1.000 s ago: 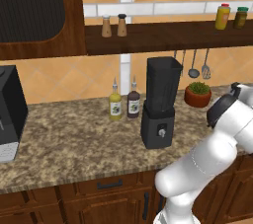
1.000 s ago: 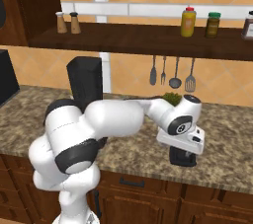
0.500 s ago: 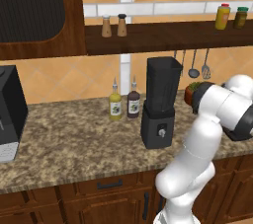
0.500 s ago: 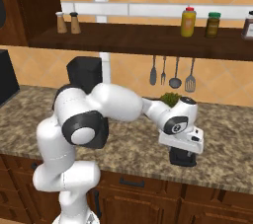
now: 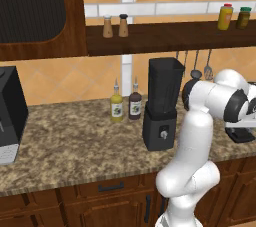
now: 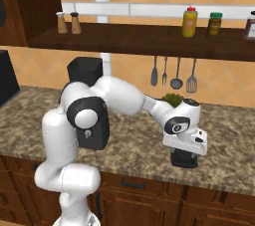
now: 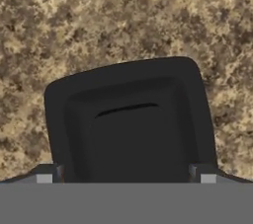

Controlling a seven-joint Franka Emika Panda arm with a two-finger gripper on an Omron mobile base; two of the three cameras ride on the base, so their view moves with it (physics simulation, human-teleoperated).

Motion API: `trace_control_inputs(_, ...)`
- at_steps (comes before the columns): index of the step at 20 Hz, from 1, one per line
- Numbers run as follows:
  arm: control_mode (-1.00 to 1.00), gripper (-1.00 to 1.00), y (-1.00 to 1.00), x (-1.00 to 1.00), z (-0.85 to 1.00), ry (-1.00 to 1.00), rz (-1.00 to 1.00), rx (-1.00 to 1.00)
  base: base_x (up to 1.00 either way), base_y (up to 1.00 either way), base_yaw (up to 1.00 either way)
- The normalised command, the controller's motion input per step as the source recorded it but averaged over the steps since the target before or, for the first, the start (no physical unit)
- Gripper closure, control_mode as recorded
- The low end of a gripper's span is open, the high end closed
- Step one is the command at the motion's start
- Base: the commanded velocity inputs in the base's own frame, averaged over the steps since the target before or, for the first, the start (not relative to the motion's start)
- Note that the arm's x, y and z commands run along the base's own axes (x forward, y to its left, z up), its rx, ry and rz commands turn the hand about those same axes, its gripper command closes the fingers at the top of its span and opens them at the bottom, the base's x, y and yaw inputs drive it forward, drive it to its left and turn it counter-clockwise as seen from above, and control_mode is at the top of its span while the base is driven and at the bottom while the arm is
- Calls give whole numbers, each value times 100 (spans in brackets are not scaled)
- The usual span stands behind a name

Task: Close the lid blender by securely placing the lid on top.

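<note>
The blender (image 5: 161, 105), a black base with a tall dark jar whose mouth stands uncovered, is on the granite counter (image 5: 75, 143). To its right the lid (image 7: 131, 119) lies flat on the counter, a black squarish cap, also seen as the dark lid (image 6: 180, 161) under my hand. My gripper (image 7: 126, 178) points straight down at it and is open. One fingertip (image 7: 45, 175) stands at each side of the lid's near edge. From the right base view the gripper (image 6: 185, 155) hangs just over the lid near the counter's front edge. The lid (image 5: 242, 135) shows at the far right.
Two sauce bottles (image 5: 125, 106) stand left of the blender. A potted plant (image 6: 172, 99) sits behind my hand and utensils (image 6: 174, 73) hang above it. A black appliance (image 5: 10, 116) stands far left. The shelf (image 6: 149, 38) carries shakers and jars.
The arm's elbow and forearm have swung round above the counter, while the hand has stayed over the lid. The gripper has stayed open.
</note>
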Motion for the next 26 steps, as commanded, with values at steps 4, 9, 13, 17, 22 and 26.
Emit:
trace_control_inputs(4, -100, -100, -2, 14, -30, 0, 0, 0, 0, 0, 0)
trace_control_inputs(9, -100, -100, 0, 3, -40, 0, 0, -1, 0, 0, 0)
trace_control_inputs(13, -100, -100, 9, 5, -51, 0, 0, -3, 0, 0, 0)
trace_control_inputs(17, -100, 100, 16, 9, -73, 0, 0, -6, 0, 0, 0)
trace_control_inputs(22, -100, 100, 21, 2, -70, -3, 0, -5, 0, 0, 0)
trace_control_inputs(26, -100, 100, 11, -4, 35, -3, 0, 0, 0, 0, 0)
